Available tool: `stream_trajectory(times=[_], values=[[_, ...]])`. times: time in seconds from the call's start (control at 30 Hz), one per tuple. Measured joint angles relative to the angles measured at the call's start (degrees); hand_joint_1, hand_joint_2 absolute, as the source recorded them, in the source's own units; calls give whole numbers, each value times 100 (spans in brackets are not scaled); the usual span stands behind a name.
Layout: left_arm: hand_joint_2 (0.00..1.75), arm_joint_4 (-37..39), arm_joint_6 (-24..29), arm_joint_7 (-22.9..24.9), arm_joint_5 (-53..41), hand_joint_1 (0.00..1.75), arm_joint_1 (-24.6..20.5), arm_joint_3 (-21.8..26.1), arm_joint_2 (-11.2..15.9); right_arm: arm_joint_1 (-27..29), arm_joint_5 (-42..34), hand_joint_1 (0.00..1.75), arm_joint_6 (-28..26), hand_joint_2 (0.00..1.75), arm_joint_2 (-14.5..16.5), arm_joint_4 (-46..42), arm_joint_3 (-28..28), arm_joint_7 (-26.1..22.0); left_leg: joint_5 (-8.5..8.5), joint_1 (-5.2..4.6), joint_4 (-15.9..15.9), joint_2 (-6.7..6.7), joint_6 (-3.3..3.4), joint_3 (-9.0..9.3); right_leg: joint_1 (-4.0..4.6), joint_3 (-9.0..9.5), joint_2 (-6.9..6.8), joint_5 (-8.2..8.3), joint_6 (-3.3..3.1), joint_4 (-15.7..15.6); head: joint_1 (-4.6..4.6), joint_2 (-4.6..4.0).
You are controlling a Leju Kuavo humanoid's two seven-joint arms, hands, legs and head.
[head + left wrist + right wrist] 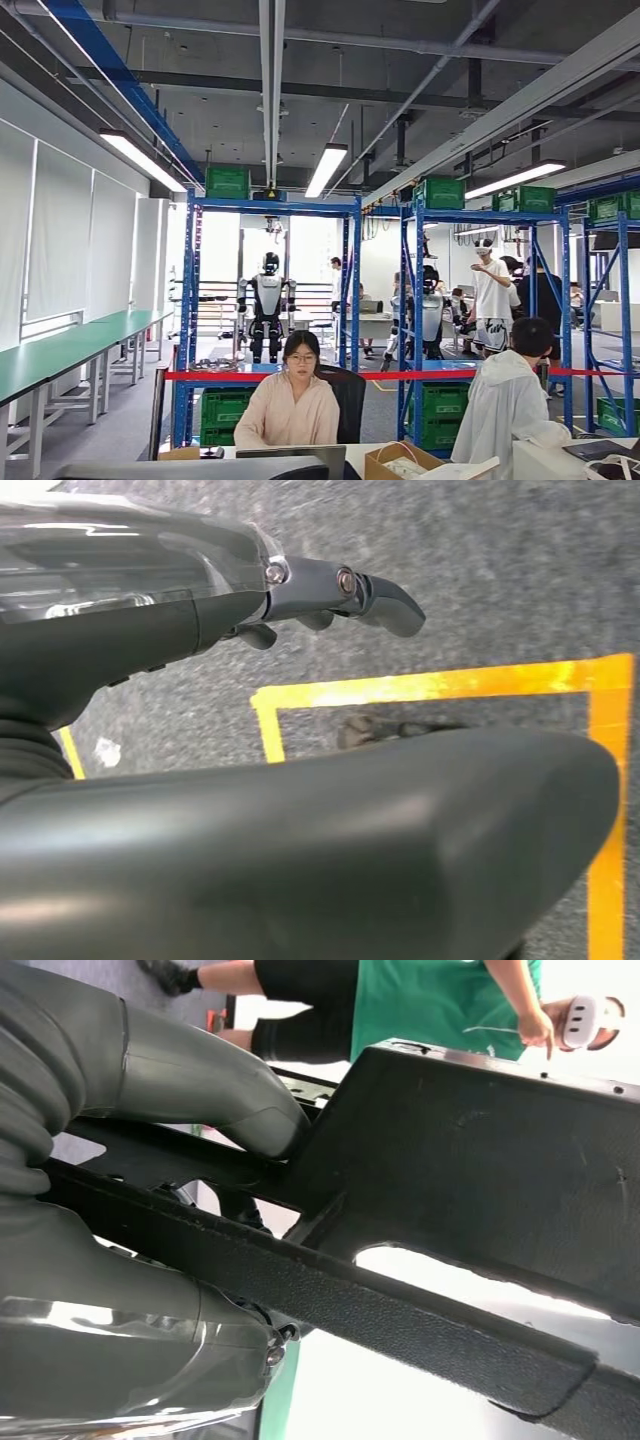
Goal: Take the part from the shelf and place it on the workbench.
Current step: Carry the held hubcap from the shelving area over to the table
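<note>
- Right hand (151,1250): closed around a black part (468,1170). The thick grey thumb lies across one face of the part and the darker fingers press on the opposite side, so a bar of the part runs through the grip.
- Part: a flat, black, rough-textured panel with long cut-out openings and small holes near one edge. It extends well away from the right hand and touches no shelf or worktop in the right wrist view.
- Left hand (332,590): holds nothing. Its fingers are stretched out, slightly curved and apart from the thumb (317,850). It hangs above grey floor (490,570) marked with yellow tape lines (453,683).
- Behind the part, in the right wrist view: a person in a green top and black shorts (423,1000) wears a white headset (585,1020).
- Head view, near: a seated person in a pale pink top (290,400) faces the camera behind a monitor; a second seated person in a white hooded top (509,395) faces away. An open cardboard box (400,462) stands on the worktop (543,458) between them.
- Head view, middle: a red barrier tape (423,375) runs across blue shelf racks (347,290) that carry green crates (226,182) on top and lower down.
- Head view, far: another humanoid robot (266,305) stands behind the racks, and a standing person in a white shirt (492,295) wears a headset.
- Head view, left side: a row of green-topped benches (68,350) runs along the wall.
</note>
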Motion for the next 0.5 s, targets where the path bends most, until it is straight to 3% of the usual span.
stream_trajectory(times=[0.07, 0.13, 0.23, 0.27, 0.33, 0.37, 0.4, 0.43, 0.5], values=[[0, 0, -2, -1, -3, 0, -11, -1, -3, -51, 26, 175, 0, 175, 13, -8, 1, 0, 268, -14, -370, 7, 53, 59, 1, 31, 8, -106, 69, 59, -2, 2], [0, 0, -3, -1, -8, 0, -17, -2, -4, -101, 48, 175, 0, 175, 32, -32, 0, 2, 251, -48, -394, 8, 156, 49, -7, 2, 15, -146, 113, 85, -2, 2], [0, 0, -4, -14, -20, 0, -31, -5, 7, -195, 66, 175, 0, 175, 52, -83, -1, 11, 217, -33, -402, 2, 236, 87, -38, -121, -2, -313, 195, 354, -1, 1], [0, 0, -4, -23, -23, 0, -44, -7, 11, -235, 70, 175, 0, 175, 55, -96, -2, 15, 193, -29, -405, 2, 260, 105, -53, -292, -15, -438, 228, 664, -2, 1], [0, 0, -5, -34, -29, 0, -60, -10, 15, -282, 79, 175, 0, 175, 52, -103, -8, 19, 140, -32, -405, 3, 287, 146, -78, -820, -33, -681, 271, 1500, -3, 0], [0, 0, -5, -36, -33, 0, -61, -11, 15, -288, 89, 175, 0, 175, 50, -101, -12, 24, 111, -34, -405, 2, 291, 177, -82, -1052, -37, -701, 276, 1800, -3, 0], [0, 0, -5, -36, -37, 0, -57, -12, 15, -292, 103, 175, -3, 175, 48, -99, -17, 28, 80, -37, -405, -1, 293, 218, -80, -1184, -37, -606, 269, 1888, -3, 0], [0, 0, -5, -36, -41, 0, -55, -14, 15, -306, 126, 175, -14, 175, 46, -98, -24, 33, 49, -39, -406, -7, 292, 267, -72, -1195, -37, -398, 248, 1733, -3, 0], [0, 0, -5, -36, -56, 0, -55, -21, 9, -366, 203, 175, -67, 175, 46, -97, -46, 34, -9, -37, -417, -22, 280, 361, -24, -957, -32, 136, 166, 957, -2, 0]])
